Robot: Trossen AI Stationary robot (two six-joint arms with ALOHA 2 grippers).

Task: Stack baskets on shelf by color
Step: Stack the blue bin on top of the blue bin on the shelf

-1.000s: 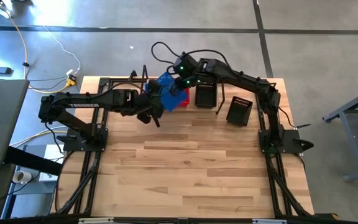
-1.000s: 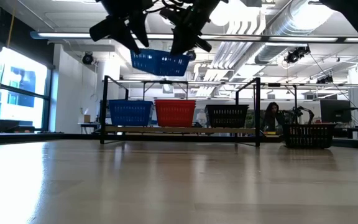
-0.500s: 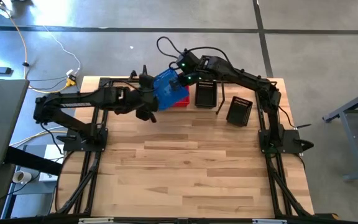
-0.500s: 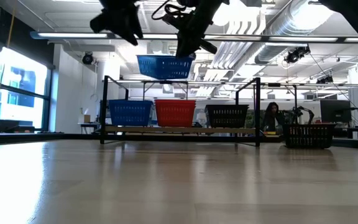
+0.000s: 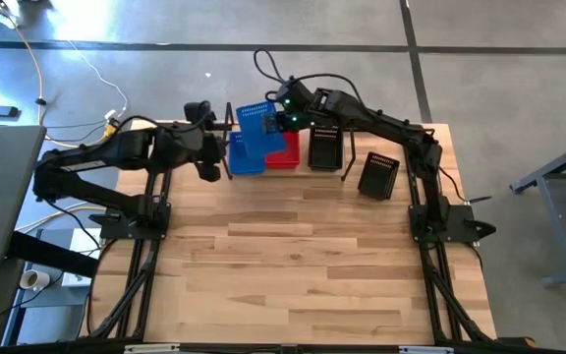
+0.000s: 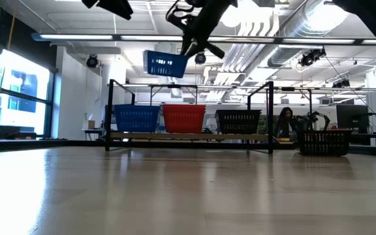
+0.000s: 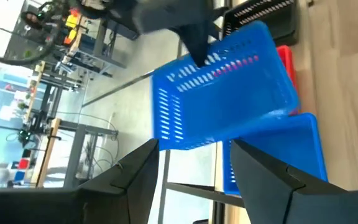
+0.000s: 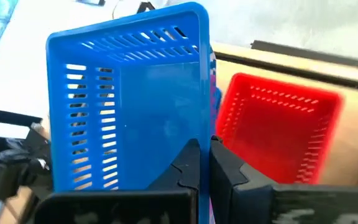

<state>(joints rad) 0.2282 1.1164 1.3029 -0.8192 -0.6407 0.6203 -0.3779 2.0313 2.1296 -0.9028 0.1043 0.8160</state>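
Note:
My right gripper (image 8: 205, 165) is shut on a blue basket (image 8: 129, 106) and holds it in the air (image 6: 165, 63) above the shelf (image 6: 175, 136). On the shelf's plank stand, on their bottoms, a blue basket (image 6: 136, 118), a red basket (image 6: 184, 118) and a black basket (image 6: 238, 121). The held basket (image 5: 254, 123) hangs over the blue one (image 5: 244, 157). My left gripper (image 7: 197, 180) is open and stands apart, on the table's left side of the held basket (image 7: 229, 87). My right gripper pinches the blue basket's side wall (image 8: 204, 127) at its rim, one finger (image 8: 188, 165) inside the basket and one finger (image 8: 229, 171) outside. The fingers slant down from above and from the table's right. The basket is lifted clear and tilted.
A fourth basket, black (image 5: 378, 175), lies on the tabletop to the right of the shelf (image 6: 322, 141). The shelf's black wire uprights (image 6: 111, 114) (image 6: 270, 114) stand at both ends. The near half of the wooden tabletop (image 5: 303, 265) holds no objects.
My left gripper has come away from the blue basket and drawn back toward the table's left edge. My right gripper has carried the basket a little toward the left and far edge, over the shelf's blue basket, and the basket has tipped.

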